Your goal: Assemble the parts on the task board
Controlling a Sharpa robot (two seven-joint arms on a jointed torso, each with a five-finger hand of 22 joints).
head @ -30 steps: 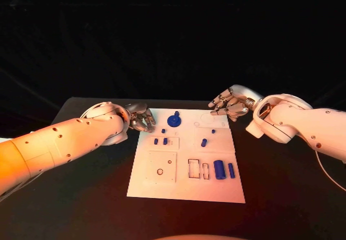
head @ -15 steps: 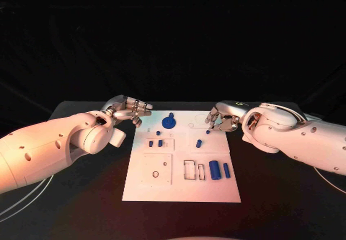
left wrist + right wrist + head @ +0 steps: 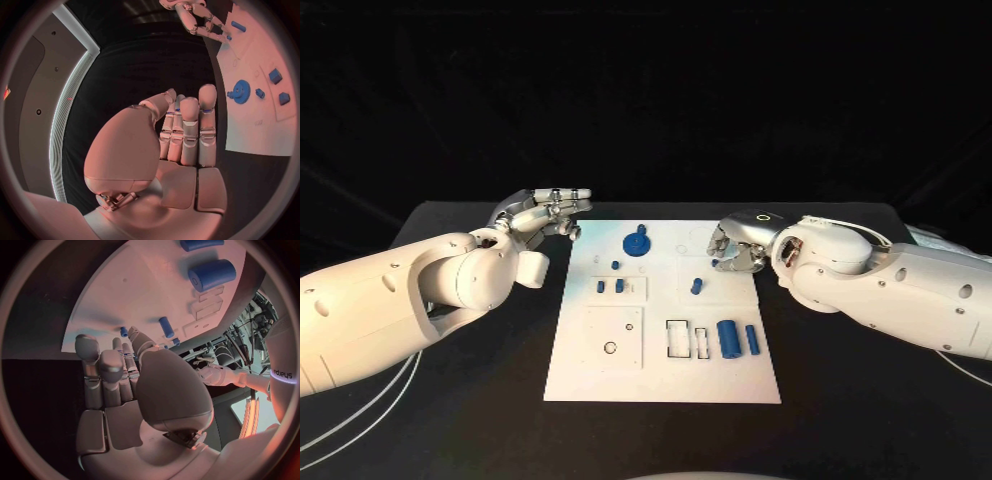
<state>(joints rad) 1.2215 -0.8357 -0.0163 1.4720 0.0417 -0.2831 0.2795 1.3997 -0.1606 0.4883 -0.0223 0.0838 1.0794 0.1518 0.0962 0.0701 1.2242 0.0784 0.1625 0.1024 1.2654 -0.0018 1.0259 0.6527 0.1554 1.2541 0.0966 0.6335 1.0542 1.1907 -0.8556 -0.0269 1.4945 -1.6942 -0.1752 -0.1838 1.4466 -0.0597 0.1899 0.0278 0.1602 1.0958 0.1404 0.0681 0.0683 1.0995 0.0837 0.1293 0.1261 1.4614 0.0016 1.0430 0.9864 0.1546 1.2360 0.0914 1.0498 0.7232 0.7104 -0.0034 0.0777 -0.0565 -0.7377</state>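
Fingers [image 3: 727,247] of the right hand [image 3: 740,243] curl together on nothing just above a small blue peg [image 3: 717,264] standing on the white board [image 3: 664,375], left hand [image 3: 545,211], likewise empty, farther off.

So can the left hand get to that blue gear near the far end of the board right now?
Probably yes. The left hand hangs empty beside the task board, and nothing stands between it and the blue gear.
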